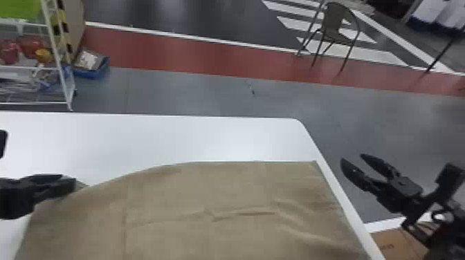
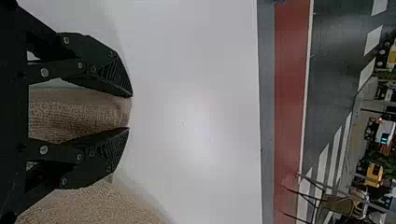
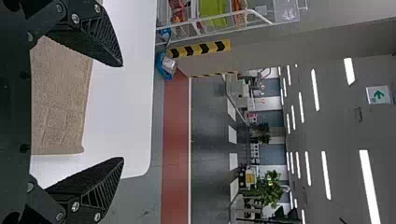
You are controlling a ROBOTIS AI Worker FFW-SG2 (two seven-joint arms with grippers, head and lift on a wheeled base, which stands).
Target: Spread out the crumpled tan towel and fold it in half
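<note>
Head view: on the white surface [image 1: 145, 135] we have the towel [image 1: 166, 193] mostly flat, so spreading looks nearly finished. Next we'd smooth it, then take 2 corners for the fold. The rack [image 1: 63, 79] and chair [image 1: 332, 19] stand well apart, obstructing nothing. Our right fingers [image 1: 353, 172] are wide and empty beyond the right edge; our left fingers [image 2: 105, 74], parted less, have cloth showing between them. Creases [image 1: 249, 213] could spoil the fold.
</note>
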